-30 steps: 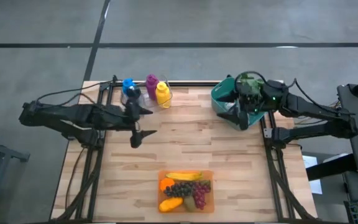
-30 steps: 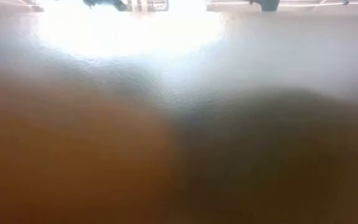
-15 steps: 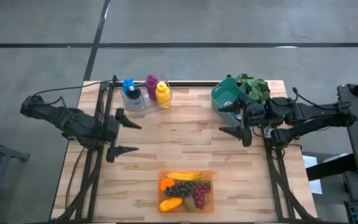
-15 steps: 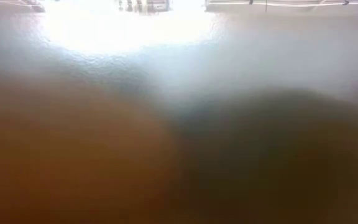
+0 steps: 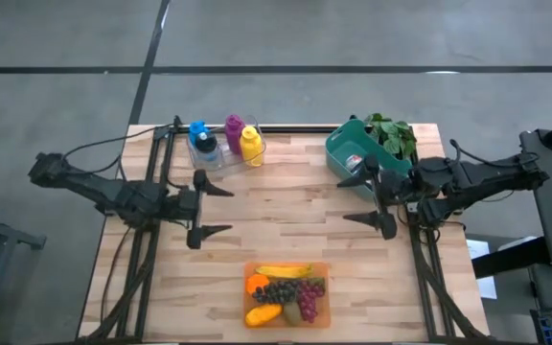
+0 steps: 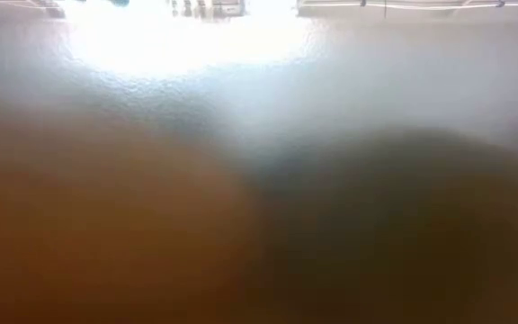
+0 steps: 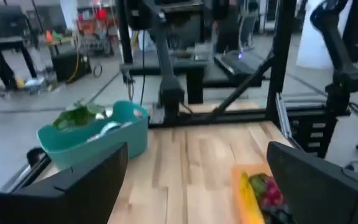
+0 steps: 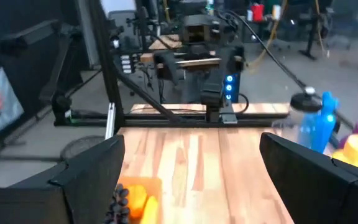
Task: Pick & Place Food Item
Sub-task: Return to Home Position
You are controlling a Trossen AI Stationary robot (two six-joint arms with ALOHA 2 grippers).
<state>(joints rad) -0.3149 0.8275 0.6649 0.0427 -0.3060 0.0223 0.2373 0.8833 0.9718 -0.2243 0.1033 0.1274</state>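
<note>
The wooden table (image 5: 286, 230) carries everything. Over its left part hangs the left gripper (image 5: 228, 210), fingers spread wide and empty. The right gripper (image 5: 345, 201) faces it from the right side, also spread and empty. Just behind the right gripper, in the table's corner, stands the green bin (image 5: 351, 151) with leafy greens (image 5: 393, 134). What looks like a tuna can can be made out inside it. An orange fruit tray (image 5: 327, 287) sits at the opposite edge. Blue, purple and yellow bottles (image 5: 228, 139) stand in a clear caddy near the left gripper.
</note>
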